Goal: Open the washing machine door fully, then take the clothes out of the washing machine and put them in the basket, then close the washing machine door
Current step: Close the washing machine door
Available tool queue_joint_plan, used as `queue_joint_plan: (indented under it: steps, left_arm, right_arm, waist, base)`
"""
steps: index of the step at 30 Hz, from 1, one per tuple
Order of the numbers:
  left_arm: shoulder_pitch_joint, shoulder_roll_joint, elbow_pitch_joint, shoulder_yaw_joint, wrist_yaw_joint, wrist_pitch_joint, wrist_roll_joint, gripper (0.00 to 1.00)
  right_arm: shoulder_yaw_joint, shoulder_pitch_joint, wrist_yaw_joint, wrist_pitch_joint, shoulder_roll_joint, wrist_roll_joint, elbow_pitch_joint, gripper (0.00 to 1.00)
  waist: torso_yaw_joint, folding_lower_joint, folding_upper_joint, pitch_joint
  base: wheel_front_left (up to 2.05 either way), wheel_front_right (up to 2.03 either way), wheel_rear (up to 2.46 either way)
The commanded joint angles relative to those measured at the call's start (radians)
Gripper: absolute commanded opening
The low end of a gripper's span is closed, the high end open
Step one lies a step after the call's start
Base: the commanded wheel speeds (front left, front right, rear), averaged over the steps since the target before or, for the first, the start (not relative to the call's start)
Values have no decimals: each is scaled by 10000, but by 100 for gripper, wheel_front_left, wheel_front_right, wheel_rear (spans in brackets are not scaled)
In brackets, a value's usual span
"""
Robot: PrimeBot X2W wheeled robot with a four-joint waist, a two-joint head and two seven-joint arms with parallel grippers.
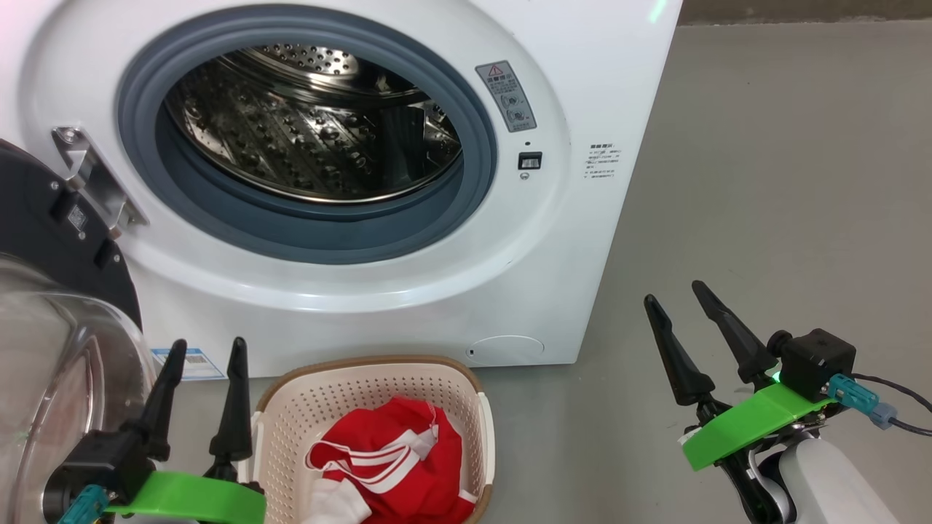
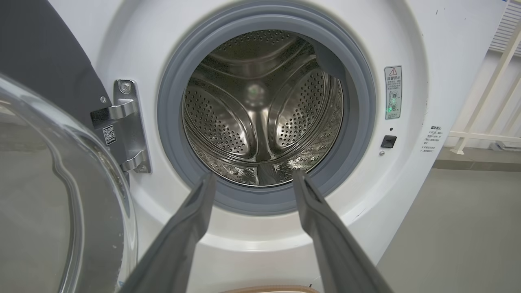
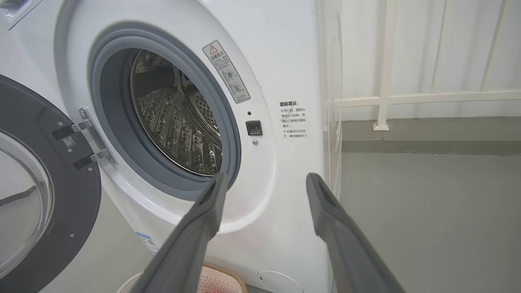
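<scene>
Head view: door [image 1: 87,276] hangs open at 9 o'clock of the drum [image 1: 313,124], stiff, hinged, its glass [image 1: 51,378] likely slick, so push the black rim [image 1: 36,218]; left gripper [image 1: 208,342] and right gripper [image 1: 672,291] stand spread, empty.

**Way in open, left side crowded**

The drum's [image 1: 313,138] mouth stands unblocked. The door [image 1: 65,240] hangs swung out at left, its glass bulging beside the left tool [image 1: 208,342]. The basket [image 1: 364,362] sits on the floor [image 1: 764,182] below the mouth; open floor lies to its right.
</scene>
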Motion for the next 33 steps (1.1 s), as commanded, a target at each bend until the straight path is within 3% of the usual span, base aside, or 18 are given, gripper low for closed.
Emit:
queue_joint_plan:
  steps: [1, 33]
  left_arm:
    - [-220, 265, -237, 369, 137, -70, 2, 100]
    - [-254, 312, -135, 193, 114, -75, -112, 100]
  right_arm:
    - [184, -4, 16, -120, -60, 1, -290, 100]
    - [284, -6, 16, -120, -55, 53, -187, 100]
  waist:
    - [-5, 0, 0, 9]
    - [-41, 0, 0, -69]
  base:
    - [0, 0, 0]
    - [-4, 4, 0]
